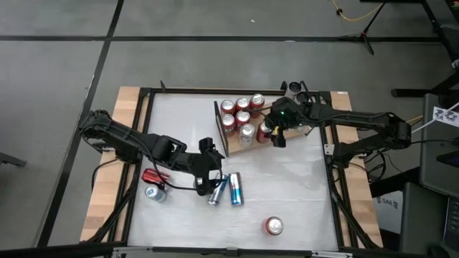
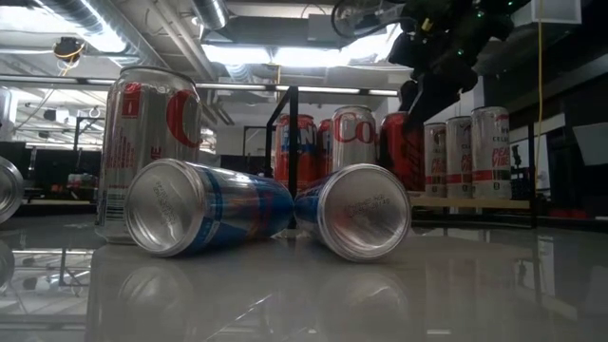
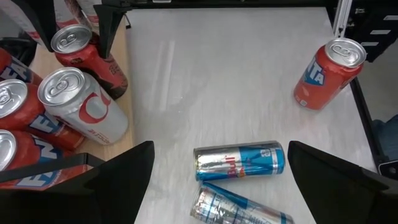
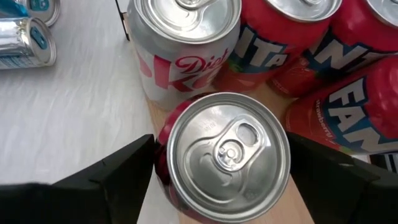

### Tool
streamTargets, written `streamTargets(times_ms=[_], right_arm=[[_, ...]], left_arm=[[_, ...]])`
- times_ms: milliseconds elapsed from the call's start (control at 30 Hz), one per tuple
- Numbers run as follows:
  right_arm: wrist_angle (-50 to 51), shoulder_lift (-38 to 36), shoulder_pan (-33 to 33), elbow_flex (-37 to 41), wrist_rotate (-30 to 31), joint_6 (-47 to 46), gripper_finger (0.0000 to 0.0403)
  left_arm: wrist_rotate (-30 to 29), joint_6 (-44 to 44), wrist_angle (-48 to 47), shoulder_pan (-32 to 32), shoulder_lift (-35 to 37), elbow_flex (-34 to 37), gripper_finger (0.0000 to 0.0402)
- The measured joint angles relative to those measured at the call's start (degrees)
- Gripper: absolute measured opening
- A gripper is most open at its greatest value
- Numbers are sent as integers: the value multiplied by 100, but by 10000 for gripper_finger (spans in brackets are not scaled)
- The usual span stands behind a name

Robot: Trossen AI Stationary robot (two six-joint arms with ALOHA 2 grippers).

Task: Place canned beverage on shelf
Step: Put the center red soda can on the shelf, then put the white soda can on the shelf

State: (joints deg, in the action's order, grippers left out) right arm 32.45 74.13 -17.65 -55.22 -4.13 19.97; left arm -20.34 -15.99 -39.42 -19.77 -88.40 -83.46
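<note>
The shelf [image 1: 247, 147] is a wood-grain board with a dark rail [image 1: 217, 125], and it carries several upright cans [image 1: 242, 113]. A red can [image 4: 227, 152] stands upright at the board's front edge. My right gripper [image 4: 221, 146] [image 1: 272, 134] reaches down over it, open, one finger on each side. My left gripper [image 3: 221, 177] [image 1: 211, 172] hangs open and holds nothing. It is above two blue cans [image 3: 239, 162] [image 3: 239, 208] lying on their sides on the white table. My right gripper's fingers [image 4: 124, 171] stand close beside the red can's two sides [image 4: 160, 155], slanting down from above. I cannot tell whether they touch it. The can stands upright on the shelf board, its silver top up.
A red Fanta can [image 1: 274, 226] stands alone near the table's front edge. A red can [image 1: 152, 175] lies at the left beside a silver-topped one [image 1: 154, 192]. A silver Diet Coke can [image 4: 183, 43] stands on the shelf just left of the red can.
</note>
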Motion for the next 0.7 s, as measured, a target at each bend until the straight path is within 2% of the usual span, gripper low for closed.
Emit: streamTargets(times_ms=[233, 333, 433, 700], right_arm=[[-24, 0, 0, 0, 3, 0, 342], [59, 0, 0, -107, 3, 0, 342], [229, -2, 0, -307, 3, 0, 342], [1116, -4, 0, -928, 6, -7, 342]], left_arm=[[-31, -47, 2, 0, 0, 0, 360], [-118, -337, 2, 0, 0, 0, 360], [-16, -854, -1, 3, 24, 0, 360], [963, -2993, -520, 76, 103, 0, 360]])
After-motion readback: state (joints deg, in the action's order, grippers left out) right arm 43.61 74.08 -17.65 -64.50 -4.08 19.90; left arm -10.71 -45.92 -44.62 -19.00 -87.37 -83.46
